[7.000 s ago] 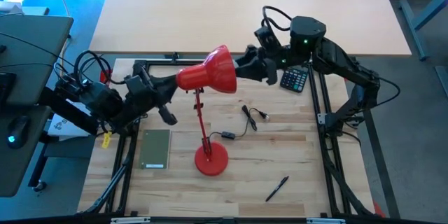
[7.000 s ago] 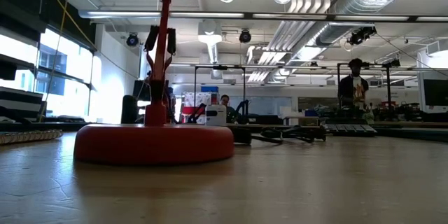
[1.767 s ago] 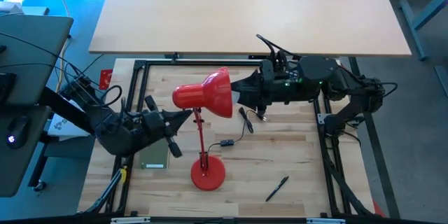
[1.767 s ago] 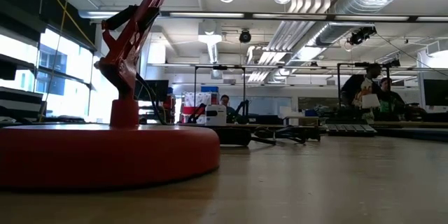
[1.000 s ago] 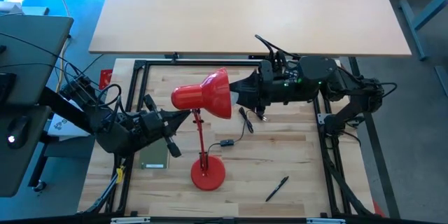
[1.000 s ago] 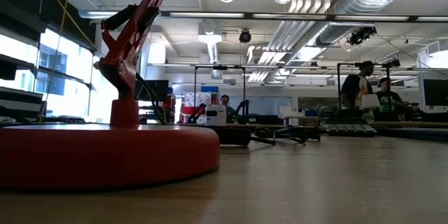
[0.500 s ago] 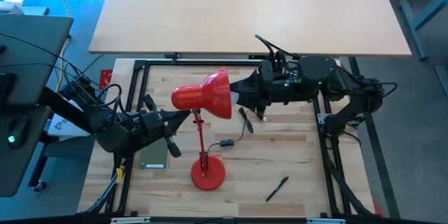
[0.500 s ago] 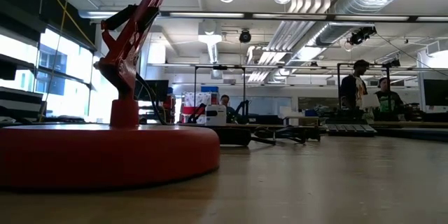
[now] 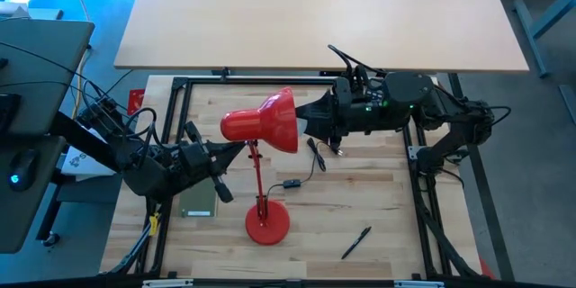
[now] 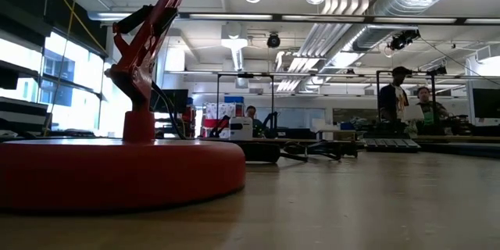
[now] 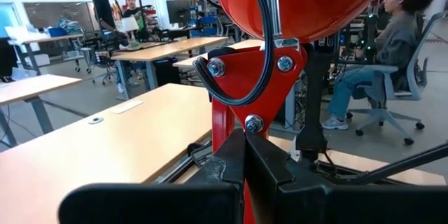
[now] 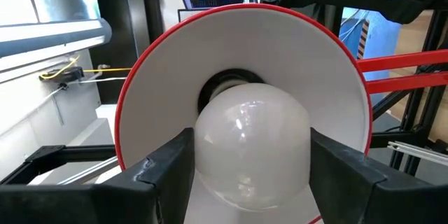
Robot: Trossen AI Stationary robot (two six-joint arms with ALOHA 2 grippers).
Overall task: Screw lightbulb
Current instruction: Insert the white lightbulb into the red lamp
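Observation:
A red desk lamp stands on its round base (image 9: 267, 223) (image 10: 117, 172); its shade (image 9: 270, 121) lies level, mouth toward the table's right. The white lightbulb (image 12: 252, 147) sits in the shade's white inside (image 12: 245, 49), its narrow end at the dark socket (image 12: 227, 84). My right gripper (image 9: 310, 124) (image 12: 252, 164) holds the bulb at the shade's mouth. My left gripper (image 9: 236, 150) (image 11: 243, 157) is shut on nothing, its tips at the lamp's arm, just under the hinge bracket (image 11: 245, 77) behind the shade. My left gripper's two closed fingertips are at the lamp's red arm (image 11: 241, 129), with nothing between them, just below the hinge bracket. The fingers come level from the table's left. The lamp stands on its base. My right gripper pinches the bulb's round wide part (image 12: 206, 147) between its two fingers (image 12: 164, 164), one on each side. The fingers come level from the table's right, pointing into the shade. The bulb is clear of the table, its narrow end at the socket.
A black pen (image 9: 356, 242) lies near the front right. The lamp's black cord with its switch (image 9: 292, 183) runs across the table's middle. A green pad (image 9: 200, 202) lies under my left arm. A big light tabletop (image 9: 315, 18) spans the far side. People show in the room behind.

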